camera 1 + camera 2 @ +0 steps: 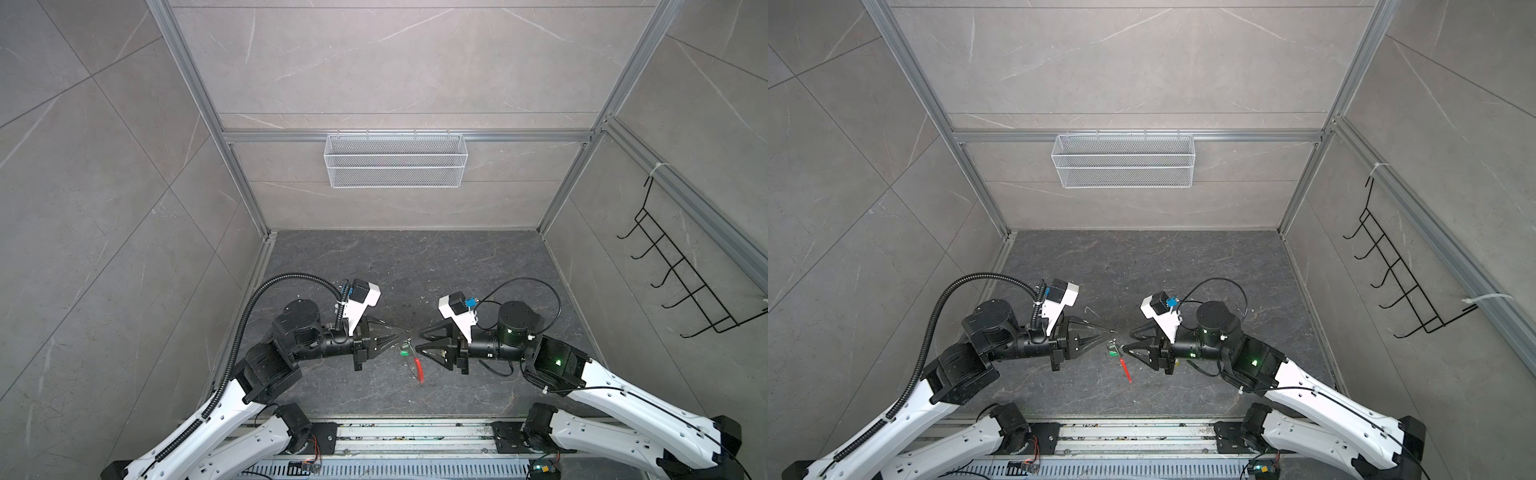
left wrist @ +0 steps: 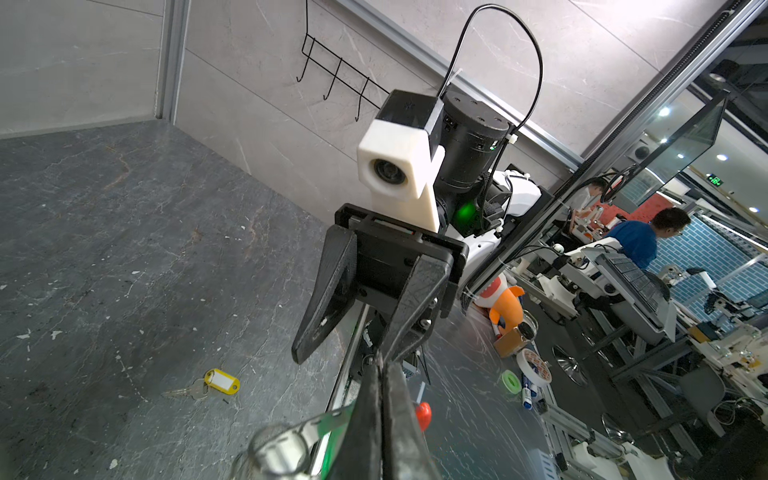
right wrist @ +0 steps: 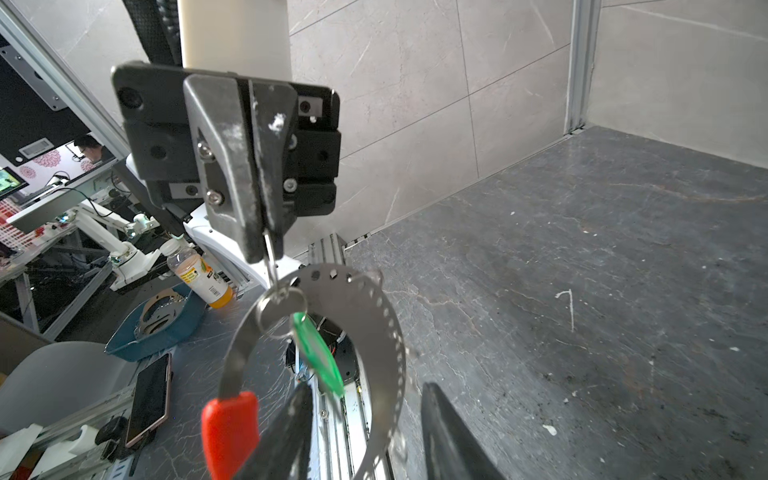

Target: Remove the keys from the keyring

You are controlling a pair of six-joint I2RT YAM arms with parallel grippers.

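My left gripper [image 1: 409, 331] [image 3: 266, 232] is shut on a thin metal blade, seemingly the green-tagged key. The key's small split ring [image 3: 282, 309] and its green tag [image 3: 318, 357] [image 1: 403, 353] hang from that blade. The ring is threaded on the keyring [image 3: 386, 332], a flat grey band with holes and a red sleeve [image 3: 230, 432] [image 1: 419, 368], which dangles above the floor. My right gripper [image 3: 370, 436] [image 1: 419, 340] is open, its jaws on either side of the band, apart from it. The yellow-tagged key [image 2: 222, 380] lies loose on the floor.
A white mesh basket [image 1: 395, 160] hangs on the back wall and a black hook rack [image 1: 685, 282] on the right wall. The arms' base rail [image 1: 415, 440] runs along the front edge. Both wrists face each other closely above the dark floor.
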